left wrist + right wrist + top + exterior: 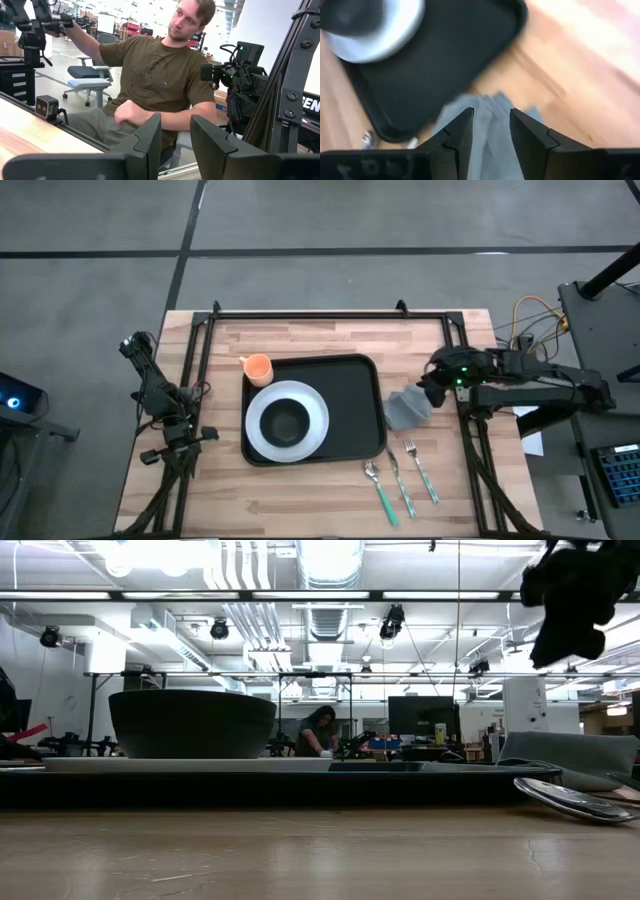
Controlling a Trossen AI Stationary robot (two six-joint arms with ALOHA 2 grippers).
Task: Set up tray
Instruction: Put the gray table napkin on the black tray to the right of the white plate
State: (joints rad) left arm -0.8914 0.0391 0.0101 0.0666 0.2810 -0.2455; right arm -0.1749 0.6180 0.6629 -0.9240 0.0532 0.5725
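The tray (355, 395) sits mid-bench with the plate (287, 420) and bowl (285, 423) on it, but the napkin (408, 409) at its 3 o'clock and the cutlery (400, 475) wait outside, under the right tool (432, 392), part open and empty.

Two dark, near-black arms of jointed segments, mounted at the left and right edges of the wooden table. Right arm (530, 375) long and boxy, with a small green light glowing near the wrist and black cabling along its links. Left arm (160, 395) thinner in outline, with looping black cables and a touch of red wire near its base. Right gripper (490, 131) with two flat, matte black fingers (460, 135), angular and stepped along the inner edges. Left gripper (175, 140) of the same build, its fingers (150, 137) broad, dark plates with chamfered tips.
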